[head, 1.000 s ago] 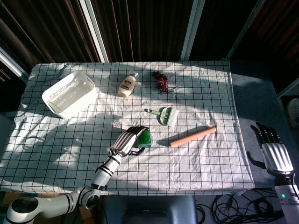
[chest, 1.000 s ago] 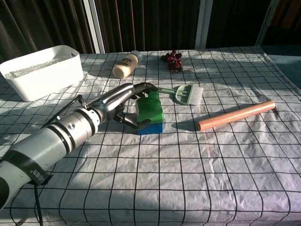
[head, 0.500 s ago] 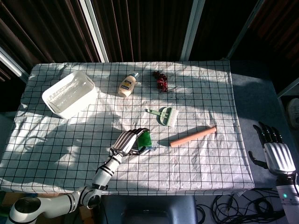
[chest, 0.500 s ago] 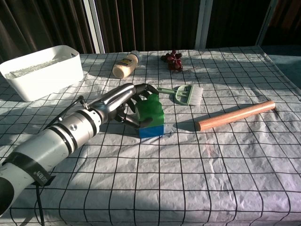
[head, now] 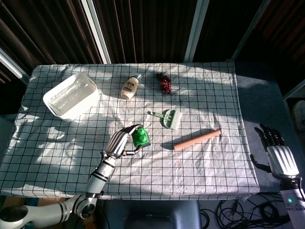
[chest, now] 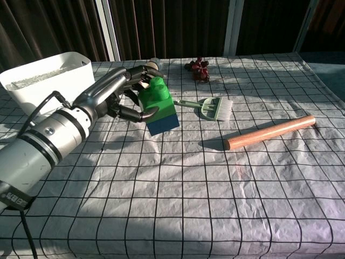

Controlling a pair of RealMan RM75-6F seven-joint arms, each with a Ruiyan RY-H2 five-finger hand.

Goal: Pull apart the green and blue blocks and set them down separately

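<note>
Above checked cloth (chest: 215,178), left hand (chest: 116,94) grips joined green block (chest: 157,97) and blue block (chest: 161,123).

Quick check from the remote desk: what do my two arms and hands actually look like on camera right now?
The left robot hand has dark metallic fingers with silvery segmented backs. Its forearm is a light grey cylinder with black bands near the wrist and a black label strip; a thin black cable loops alongside. The right robot hand has black fingers, a ribbed silver-white back, and a grey wrist with a small green light.
</note>
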